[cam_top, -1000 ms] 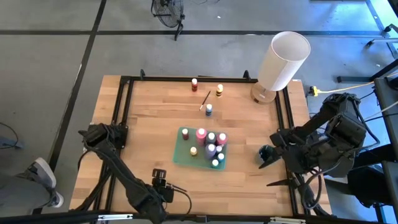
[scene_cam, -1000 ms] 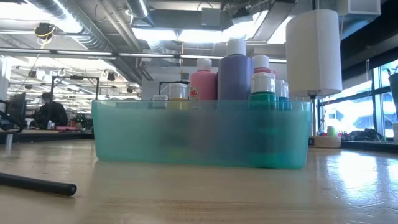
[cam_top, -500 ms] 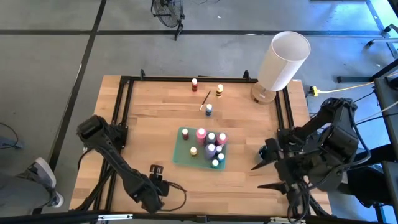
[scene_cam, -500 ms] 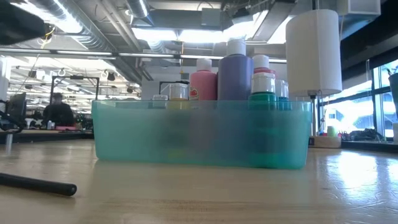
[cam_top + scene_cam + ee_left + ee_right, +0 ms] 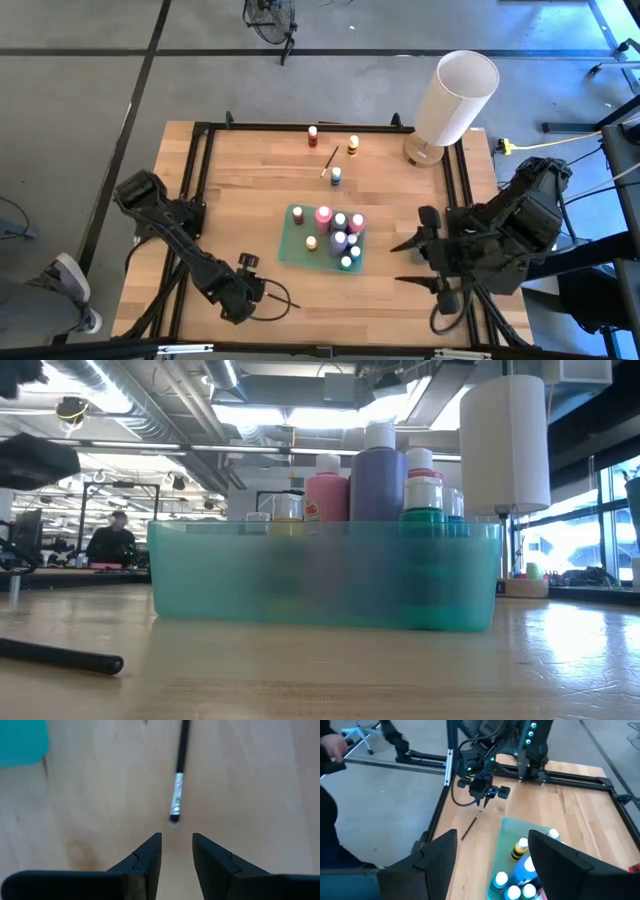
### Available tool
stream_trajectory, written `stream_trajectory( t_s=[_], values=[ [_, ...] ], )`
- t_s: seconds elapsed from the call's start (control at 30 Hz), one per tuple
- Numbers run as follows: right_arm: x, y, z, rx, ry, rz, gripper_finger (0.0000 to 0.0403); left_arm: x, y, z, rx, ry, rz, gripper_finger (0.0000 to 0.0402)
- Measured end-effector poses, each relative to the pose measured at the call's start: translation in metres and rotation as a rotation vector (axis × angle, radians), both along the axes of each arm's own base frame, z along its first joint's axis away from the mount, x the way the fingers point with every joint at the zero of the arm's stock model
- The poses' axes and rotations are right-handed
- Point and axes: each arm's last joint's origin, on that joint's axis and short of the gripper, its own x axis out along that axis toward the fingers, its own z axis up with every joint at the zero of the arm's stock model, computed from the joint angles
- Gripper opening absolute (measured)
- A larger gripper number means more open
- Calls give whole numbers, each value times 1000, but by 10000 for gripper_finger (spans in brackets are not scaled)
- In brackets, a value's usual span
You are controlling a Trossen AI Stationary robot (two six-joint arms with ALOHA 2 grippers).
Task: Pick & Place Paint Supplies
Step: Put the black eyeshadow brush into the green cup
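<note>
Even overhead light, bright; ceiling lamps [image 5: 250,410] blow out to white glare in the low view, windows [image 5: 575,540] glaring on the bench [image 5: 570,640], which mirrors them. Teal bin [image 5: 325,575] wall hazy, near bench soft. Left wrist view: brush [image 5: 178,780] just ahead of the left tool [image 5: 177,842] slightly blurred, faint shadow beside it; tool edges sharp.

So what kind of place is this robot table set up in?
Probably a big open workshop or lab: bare ceiling ducts and strip lights, a concrete floor, and a person at a desk beyond the table.
</note>
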Motion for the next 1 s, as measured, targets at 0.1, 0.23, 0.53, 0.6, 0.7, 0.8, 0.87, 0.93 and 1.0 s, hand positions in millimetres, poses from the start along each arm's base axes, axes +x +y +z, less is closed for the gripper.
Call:
stream_trajectory(
  t_s=[0.1, 0.23, 0.53, 0.6, 0.7, 0.8, 0.87, 0.93, 1.0],
  values=[
    [4, -4, 0, 19, 3, -26, 248, 0, 4, 1, 23, 5, 0, 95],
    [7, -6, 0, 44, 23, -10, 248, 3, 7, 0, 60, 10, -79, 85],
    [9, -5, 0, 106, 61, 68, 248, 10, 12, -1, 8, 23, -37, 77],
    [9, -5, 0, 114, 70, 84, 248, 13, 13, 0, -15, 21, -5, 78],
    [8, -4, 0, 124, 83, 104, 248, 17, 14, 0, -55, 12, 16, 78],
    [8, -4, -1, 131, 99, 125, 248, 20, 14, 1, -87, 10, 21, 75],
    [8, -3, -1, 135, 103, 132, 248, 21, 15, 1, -94, 10, 32, 73],
    [7, -3, -1, 134, 104, 136, 248, 21, 15, 1, -104, 16, 48, 73],
    [7, -3, -1, 136, 110, 144, 248, 21, 14, 1, -113, 21, 58, 73]
  ],
)
